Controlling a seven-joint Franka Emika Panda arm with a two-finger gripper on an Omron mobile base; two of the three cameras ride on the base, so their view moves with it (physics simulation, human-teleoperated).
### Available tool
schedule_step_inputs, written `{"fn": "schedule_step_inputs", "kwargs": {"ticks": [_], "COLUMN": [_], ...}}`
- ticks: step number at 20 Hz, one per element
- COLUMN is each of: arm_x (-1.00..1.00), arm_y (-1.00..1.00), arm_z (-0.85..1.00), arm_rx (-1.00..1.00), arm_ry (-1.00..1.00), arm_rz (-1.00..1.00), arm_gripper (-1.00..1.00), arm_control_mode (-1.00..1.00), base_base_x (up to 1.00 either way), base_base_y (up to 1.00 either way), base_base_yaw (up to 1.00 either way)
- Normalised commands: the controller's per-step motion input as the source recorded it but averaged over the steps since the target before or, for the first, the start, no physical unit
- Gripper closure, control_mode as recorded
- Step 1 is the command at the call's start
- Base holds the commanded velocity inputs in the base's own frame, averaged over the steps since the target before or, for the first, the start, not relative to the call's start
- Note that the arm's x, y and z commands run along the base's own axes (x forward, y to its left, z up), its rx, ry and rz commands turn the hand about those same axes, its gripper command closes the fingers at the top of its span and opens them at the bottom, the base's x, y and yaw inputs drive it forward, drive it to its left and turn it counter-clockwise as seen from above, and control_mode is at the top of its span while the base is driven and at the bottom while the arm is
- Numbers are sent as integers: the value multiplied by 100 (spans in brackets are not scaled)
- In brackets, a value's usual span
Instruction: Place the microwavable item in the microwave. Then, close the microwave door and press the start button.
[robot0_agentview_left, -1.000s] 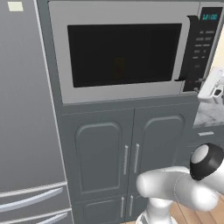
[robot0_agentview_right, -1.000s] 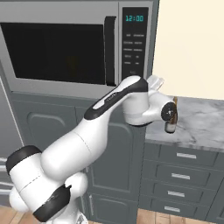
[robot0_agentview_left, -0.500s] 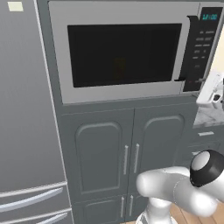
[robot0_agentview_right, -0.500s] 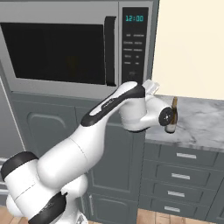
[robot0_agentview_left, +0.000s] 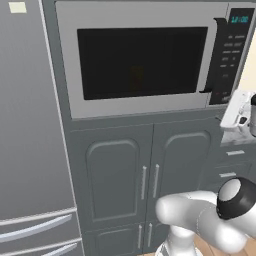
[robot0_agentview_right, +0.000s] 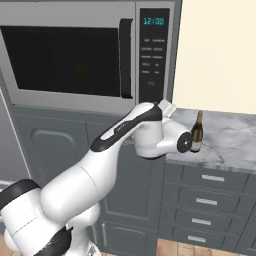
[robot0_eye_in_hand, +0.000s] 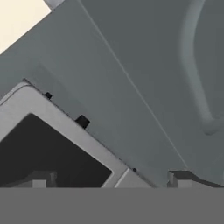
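From the left base view, the microwave (robot0_agentview_left: 150, 60) sits built in above the grey cabinet doors (robot0_agentview_left: 145, 185), and the microwave door (robot0_agentview_left: 137, 62) lies flush and shut, its black curved handle (robot0_agentview_left: 214, 55) beside the control panel (robot0_agentview_left: 234, 55); through the dark glass there is a faint warm smudge that may be the yellow cup, though it is too dim to say so firmly. The fridge (robot0_agentview_left: 30, 125) stands to the left. From the right base view, the same door is closed, the clock digits (robot0_agentview_right: 154, 21) glow cyan, and the arm (robot0_agentview_right: 125, 145) reaches up with its wrist just under the panel's lower corner, beside the marble counter (robot0_agentview_right: 225, 140) where the wine bottle (robot0_agentview_right: 197, 132) stands. In the hand view, the gripper (robot0_eye_in_hand: 109, 181) shows just its two finger tips at the bottom, well apart, so the jaws look open and empty, facing grey cabinetry and a corner of the dark control panel. By my reckoning, loading and closing are done; pressing start is what remains.
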Motion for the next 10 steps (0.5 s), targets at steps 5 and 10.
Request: {"fn": "schedule_step_inputs", "kwargs": {"ticks": [5,10], "arm_x": [2,-5], "arm_y": [10,0], "arm_z": [-8,12], "arm_rx": [0,0], "arm_ry": [0,-8], "arm_rz": [6,0], "arm_gripper": [-100,-100], "arm_control_mode": [-100,-100], "base_base_x": [0,0], "base_base_y": [0,0], "base_base_yaw": [0,0]}}
